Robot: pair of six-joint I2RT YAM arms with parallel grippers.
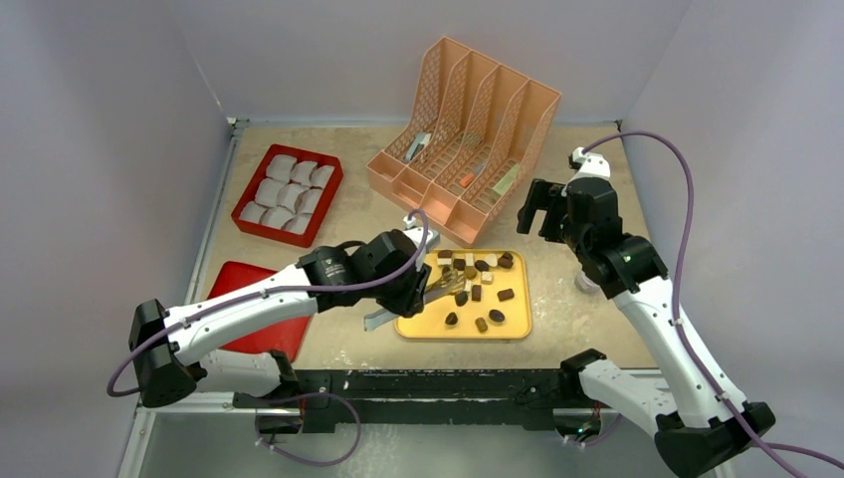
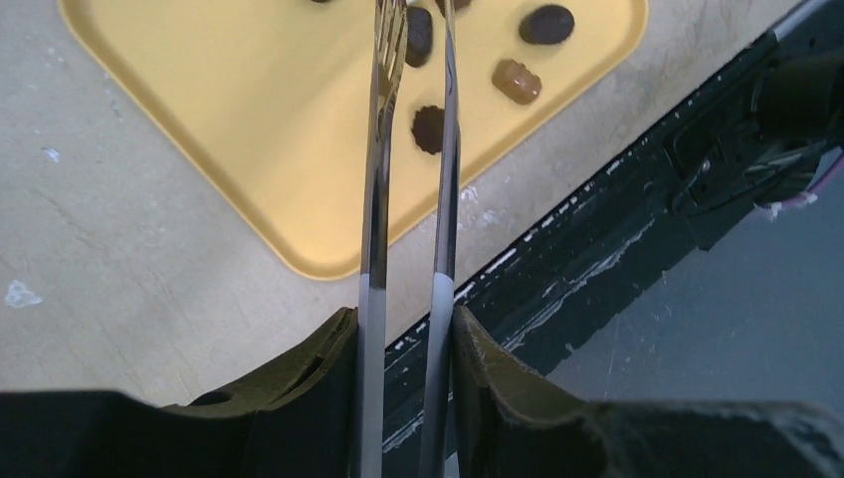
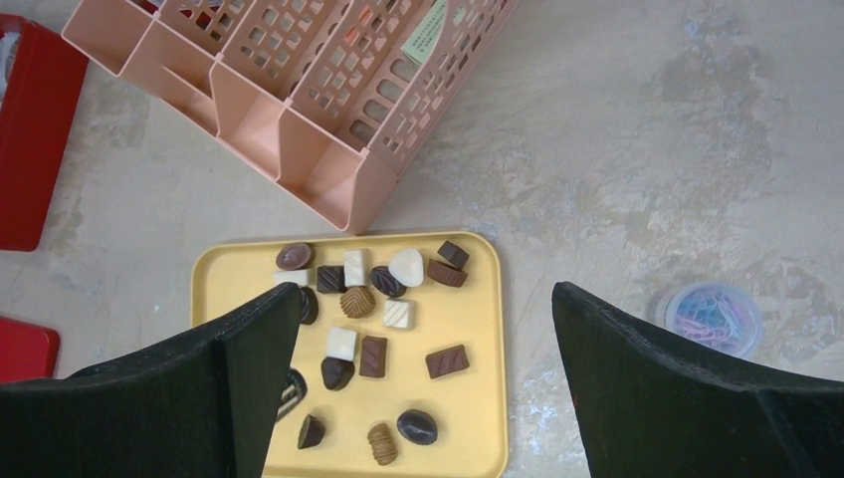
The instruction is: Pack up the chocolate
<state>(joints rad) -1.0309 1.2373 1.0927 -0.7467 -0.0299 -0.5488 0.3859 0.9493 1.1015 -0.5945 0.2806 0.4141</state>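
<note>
Chocolate (image 1: 506,294) in dark, caramel and cream pieces lies scattered on a yellow tray (image 1: 518,334) at the centre of the top view, on the worktop (image 1: 557,299). In the left wrist view, one dark oval piece (image 2: 419,35) sits at the top centre of the frame, between the two blades of metal tongs (image 2: 373,229). Its long axis appears to run roughly along the blades. Another dark piece (image 2: 430,127) lies lower, partly hidden behind the right blade.

The left gripper (image 2: 403,334) pinches the tongs around their middle, its fingers (image 2: 299,383) pressed against the blades. The blades stand slightly apart.

The left arm is much the nearer. The right gripper (image 1: 537,211) hangs above the tray's upper right, fingers spread and holding nothing. A red box of white liners (image 1: 251,184) waits at upper left, well apart from the tray.
</note>
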